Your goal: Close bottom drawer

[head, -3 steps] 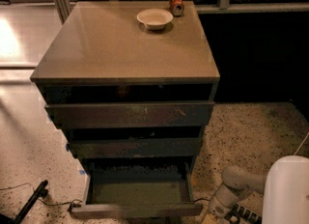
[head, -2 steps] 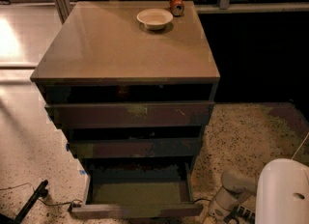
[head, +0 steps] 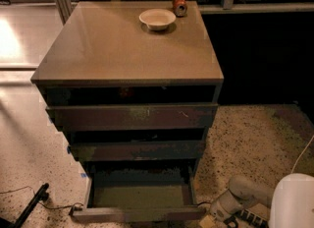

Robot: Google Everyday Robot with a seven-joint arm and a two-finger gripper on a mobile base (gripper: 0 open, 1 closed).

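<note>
The bottom drawer point(head: 140, 195) is pulled out of the tan-topped cabinet point(head: 127, 50). Its greenish-grey floor shows, and its flat plank front point(head: 137, 214) lies near the lower edge of the view. My gripper point(head: 215, 217) is low at the bottom right, right next to the right end of the drawer front, at the end of the pale grey arm point(head: 245, 192). Whether it touches the drawer I cannot tell.
The two upper drawers point(head: 132, 116) stick out slightly. A white bowl point(head: 157, 18) and an orange-red can point(head: 179, 4) stand at the back of the cabinet top. A black rod and cable point(head: 32, 202) lie on the speckled floor at the left. My white body point(head: 294, 202) fills the bottom right corner.
My white body and arm have shifted slightly in the bottom right corner. The bottom drawer looks as far out as before.
</note>
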